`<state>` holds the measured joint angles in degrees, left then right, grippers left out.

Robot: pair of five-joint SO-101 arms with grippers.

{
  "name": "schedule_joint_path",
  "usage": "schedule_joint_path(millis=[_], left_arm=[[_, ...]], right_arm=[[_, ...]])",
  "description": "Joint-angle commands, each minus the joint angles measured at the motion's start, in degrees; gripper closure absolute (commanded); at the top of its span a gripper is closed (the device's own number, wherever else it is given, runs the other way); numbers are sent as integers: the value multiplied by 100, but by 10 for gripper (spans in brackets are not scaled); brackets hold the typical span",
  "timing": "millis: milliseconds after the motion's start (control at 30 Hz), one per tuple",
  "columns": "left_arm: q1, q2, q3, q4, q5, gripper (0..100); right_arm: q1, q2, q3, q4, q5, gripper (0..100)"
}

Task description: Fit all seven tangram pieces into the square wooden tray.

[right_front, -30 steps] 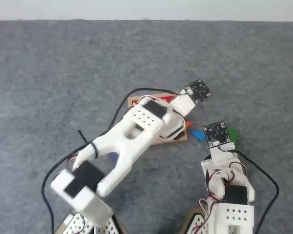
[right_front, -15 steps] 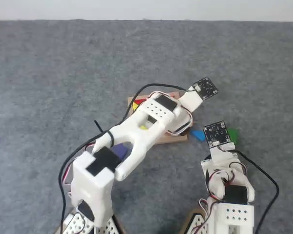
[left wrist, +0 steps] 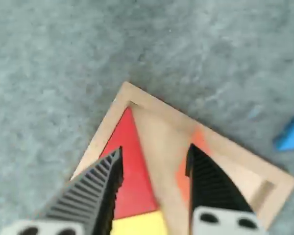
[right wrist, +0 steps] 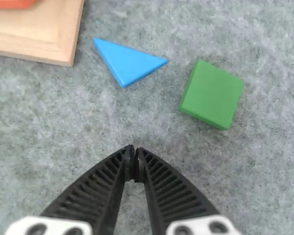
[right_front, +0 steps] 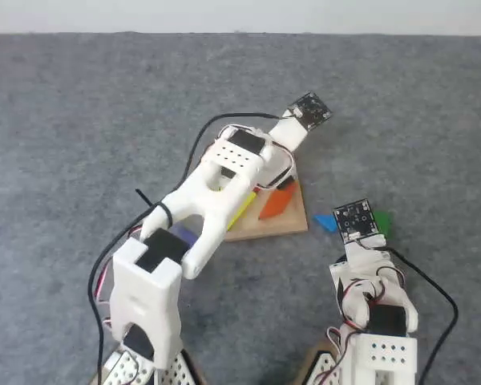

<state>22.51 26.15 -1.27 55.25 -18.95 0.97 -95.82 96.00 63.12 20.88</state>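
The square wooden tray (left wrist: 152, 105) lies under my left gripper (left wrist: 154, 152), which hangs open above it with nothing between its fingers. In the tray are a red triangle (left wrist: 132, 171), an orange piece (left wrist: 185, 171) and a yellow piece (left wrist: 137, 226). From above, the tray (right_front: 293, 227) shows the orange piece (right_front: 276, 200) and a yellow strip (right_front: 242, 210) beside the left arm (right_front: 216, 200). A blue triangle (right wrist: 127, 63) and a green square (right wrist: 211, 93) lie on the carpet beyond my right gripper (right wrist: 134, 152), which is shut and empty.
A purple piece (right_front: 184, 235) peeks out from under the left arm, on the carpet left of the tray. The right arm (right_front: 369, 301) stands at the front right, with the blue triangle (right_front: 325, 220) and green square (right_front: 382, 220) just ahead of it. Grey carpet surrounds everything.
The left arm has swung forward and to the left over the tray, uncovering the orange and yellow pieces. The right arm has not moved.
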Motion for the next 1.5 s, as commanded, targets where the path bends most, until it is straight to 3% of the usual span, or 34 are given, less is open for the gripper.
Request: schedule_joint_path(millis=[0, 367, 600, 833, 1000, 1100, 1467], left_arm=[[-97, -158, -330, 9, -26, 791], [237, -9, -330, 352, -18, 791], [-123, 422, -365, 123, -62, 791], [-167, -273, -330, 237, -185, 791], [-141, -932, -303, 888, -185, 791], [-281, -1160, 163, 879, -185, 791], [-519, -2286, 2870, -571, -448, 791]], right_arm=[[-13, -66, 88, 13, 53, 991], [-13, -66, 88, 13, 53, 991], [-13, -66, 88, 13, 53, 991], [-13, -66, 88, 13, 53, 991], [-13, -66, 88, 13, 53, 991], [-13, -66, 88, 13, 53, 991], [-13, -66, 88, 13, 53, 991]])
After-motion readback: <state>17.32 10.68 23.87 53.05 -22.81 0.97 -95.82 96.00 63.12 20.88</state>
